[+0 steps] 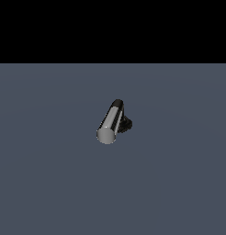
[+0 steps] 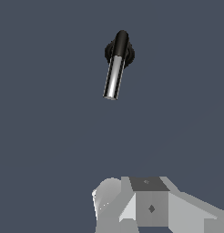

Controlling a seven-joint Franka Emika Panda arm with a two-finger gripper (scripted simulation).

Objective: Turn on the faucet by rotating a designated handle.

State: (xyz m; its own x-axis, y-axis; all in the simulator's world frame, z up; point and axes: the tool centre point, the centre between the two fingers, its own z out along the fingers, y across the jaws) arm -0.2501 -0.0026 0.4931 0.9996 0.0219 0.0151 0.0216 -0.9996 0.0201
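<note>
Chrome handle (image 1: 109,124) jutted sideways off the faucet (image 2: 119,52) base, free to sweep. I held the gripper (image 2: 132,205) well clear of it; couldn't tell jaws' state.

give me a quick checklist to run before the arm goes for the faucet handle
1. Handle located: ok. The chrome handle shows in both views, its flat grey end toward the exterior camera.
2. Faucet standing on its base: ok. The black base sits on the floor, partly hidden behind the bar.
3. Path to the handle free: ok. Only bare floor lies between the wrist and the bar in the wrist view.
4. Contact with the handle: not ok. The gripper is well apart from it and absent from the exterior view.
5. Fingers open: cannot tell. Only the gripper body shows at the wrist view's edge.
6. Turning direction: cannot tell from these pictures.
</note>
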